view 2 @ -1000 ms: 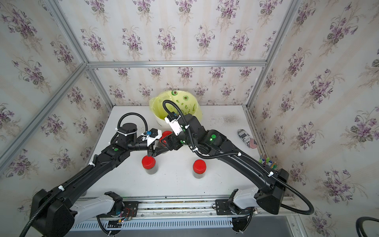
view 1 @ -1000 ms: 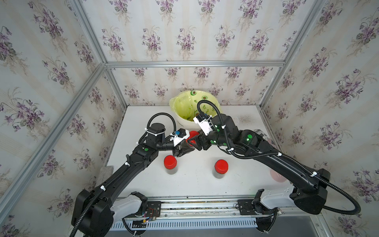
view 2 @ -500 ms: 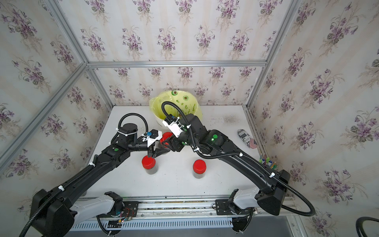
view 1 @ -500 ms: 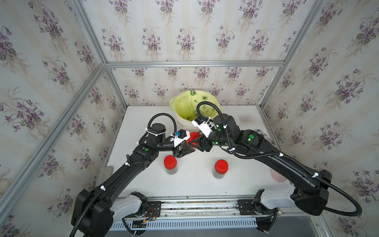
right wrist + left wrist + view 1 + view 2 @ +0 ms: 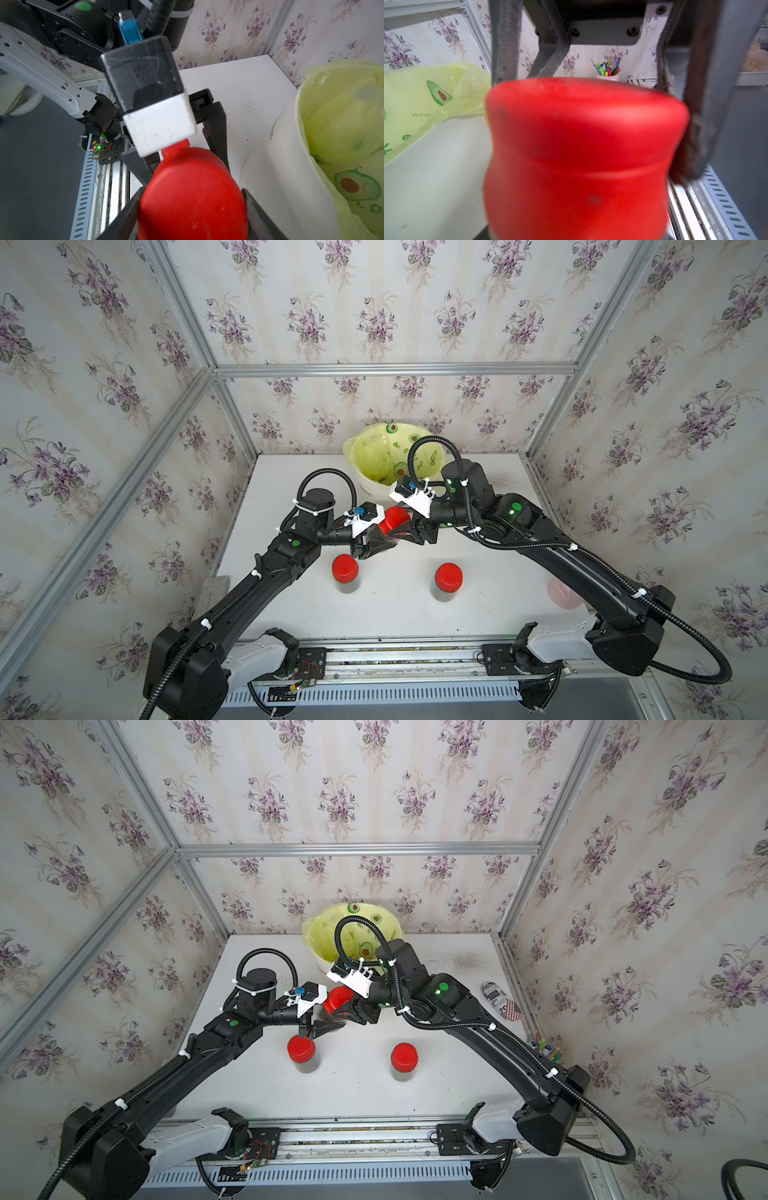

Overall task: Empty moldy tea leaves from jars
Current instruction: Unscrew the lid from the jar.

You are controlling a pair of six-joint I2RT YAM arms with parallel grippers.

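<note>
One small clear cylindrical jar, the held jar, hangs tilted above the middle of the flat white table, just near of the bin. The left gripper is clamped on its clear body. The right gripper is closed on its round, smooth red lid, with a dark finger pressed against each side in the right wrist view. Close up in the left wrist view, the lid has a waisted outline, broad at the crown and narrower below. The fingers beside it carry fuzzy grey-brown pads.

Two more clear jars with the same glossy red lids stand upright and apart on the near half of the table: the left standing jar and the right standing jar. Their walls look pale grey below the lids.

At the far middle edge sits a round white plastic bin. Its thin, crinkled yellow-green film liner is printed with halved avocados.

Green lettering on the liner ends in "cado" in the left wrist view; the rest is lost in a fold. By the right wall lies an oblong pouch covered in newsprint-like text too small to read, with a stars-and-stripes patch at its near end. A pale pink cup holds coloured pens and pencils.
</note>
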